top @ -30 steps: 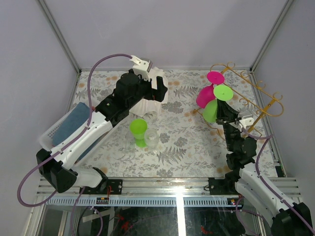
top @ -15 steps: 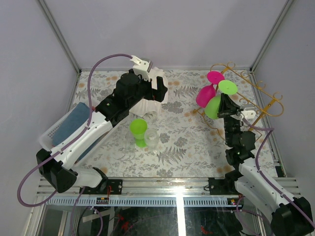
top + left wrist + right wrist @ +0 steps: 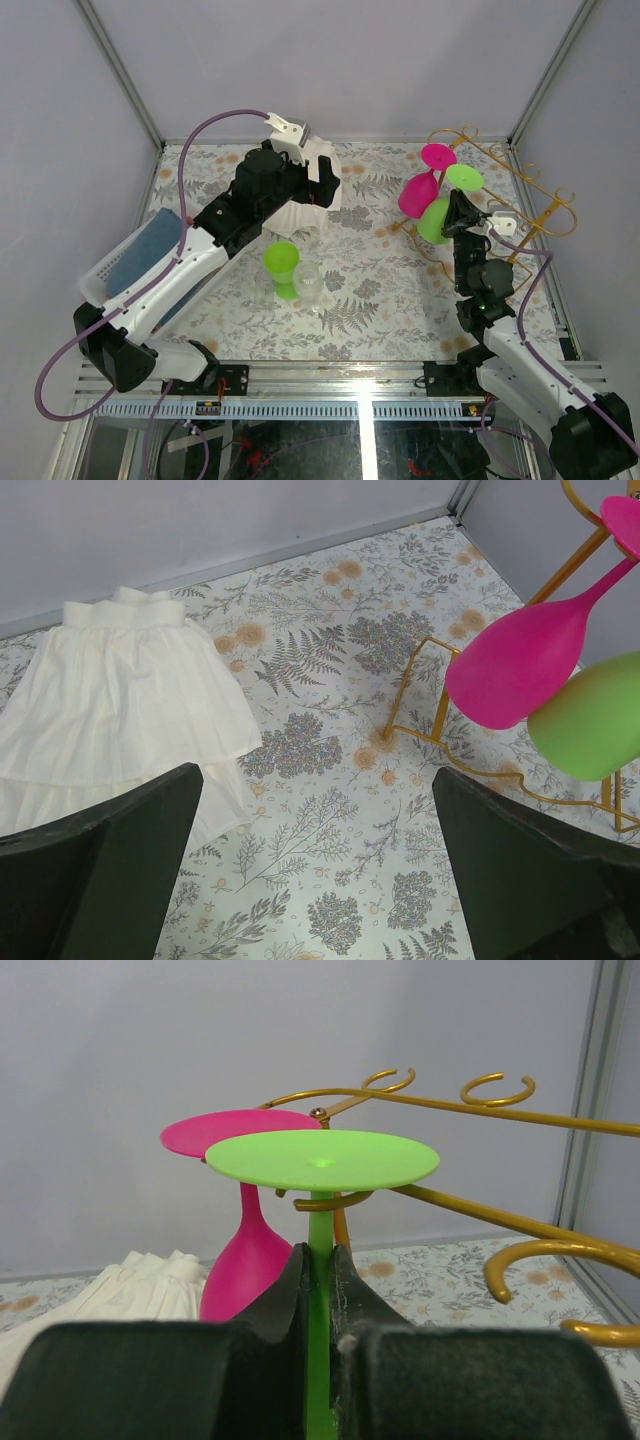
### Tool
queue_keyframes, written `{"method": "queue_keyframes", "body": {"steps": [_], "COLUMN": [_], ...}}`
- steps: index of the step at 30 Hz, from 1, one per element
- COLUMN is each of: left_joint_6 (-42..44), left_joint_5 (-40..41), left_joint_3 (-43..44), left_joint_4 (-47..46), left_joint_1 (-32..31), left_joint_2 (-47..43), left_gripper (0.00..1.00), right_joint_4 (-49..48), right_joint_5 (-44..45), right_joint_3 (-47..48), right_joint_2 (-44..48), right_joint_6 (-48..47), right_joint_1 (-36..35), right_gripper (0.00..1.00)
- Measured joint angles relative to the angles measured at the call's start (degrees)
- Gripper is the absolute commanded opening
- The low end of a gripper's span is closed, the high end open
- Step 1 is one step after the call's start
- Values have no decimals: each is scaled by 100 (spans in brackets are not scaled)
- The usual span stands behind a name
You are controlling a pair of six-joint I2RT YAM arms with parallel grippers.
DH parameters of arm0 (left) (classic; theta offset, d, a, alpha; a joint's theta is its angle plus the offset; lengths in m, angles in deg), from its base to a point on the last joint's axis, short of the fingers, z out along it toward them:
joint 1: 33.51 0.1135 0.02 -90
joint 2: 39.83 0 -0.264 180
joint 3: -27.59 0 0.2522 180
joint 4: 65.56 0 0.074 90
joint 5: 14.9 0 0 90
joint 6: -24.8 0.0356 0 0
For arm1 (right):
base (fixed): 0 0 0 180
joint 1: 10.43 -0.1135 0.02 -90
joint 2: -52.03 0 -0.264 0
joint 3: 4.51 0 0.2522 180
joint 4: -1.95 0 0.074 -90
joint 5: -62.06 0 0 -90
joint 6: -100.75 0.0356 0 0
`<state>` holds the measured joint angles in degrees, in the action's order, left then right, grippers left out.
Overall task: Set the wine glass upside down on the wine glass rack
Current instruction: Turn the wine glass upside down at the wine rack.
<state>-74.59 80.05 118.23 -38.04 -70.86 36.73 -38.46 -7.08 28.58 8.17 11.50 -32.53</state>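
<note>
Now, right tool point(image 3: 318, 1257): pinching green wine glass point(image 3: 322, 1160) stem, foot up
Left tool point(image 3: 315, 865): spread wide
Wine glass rack point(image 3: 450, 1107): pink glass point(image 3: 250, 1260) hanging

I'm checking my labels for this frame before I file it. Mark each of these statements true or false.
1. The right fingers are shut on the stem of the green wine glass. True.
2. The green wine glass is held with its foot up. True.
3. The pink wine glass lies flat on the table. False: it hangs bowl down from the gold rack.
4. The left fingers are gripping a cup. False: they are wide open and hold nothing.
5. A green cup stands beside a clear glass on the table. True.
</note>
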Motion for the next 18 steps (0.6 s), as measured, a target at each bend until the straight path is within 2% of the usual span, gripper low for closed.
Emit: {"method": "queue_keyframes", "body": {"steps": [7,18], "left_joint_6": [13,26], "left_joint_5": [0,0], "left_joint_3": [0,0], "left_joint_4": [0,0], "left_joint_1": [0,0], "left_joint_2": [-2,-2], "left_gripper": [100,100], "right_joint_4": [122,380], "right_joint_5": [221,304], "right_joint_3": [0,-2], "right_joint_2": [72,197], "right_joint_6": [17,66], "right_joint_1": [4,4], "right_gripper": [3,25]}}
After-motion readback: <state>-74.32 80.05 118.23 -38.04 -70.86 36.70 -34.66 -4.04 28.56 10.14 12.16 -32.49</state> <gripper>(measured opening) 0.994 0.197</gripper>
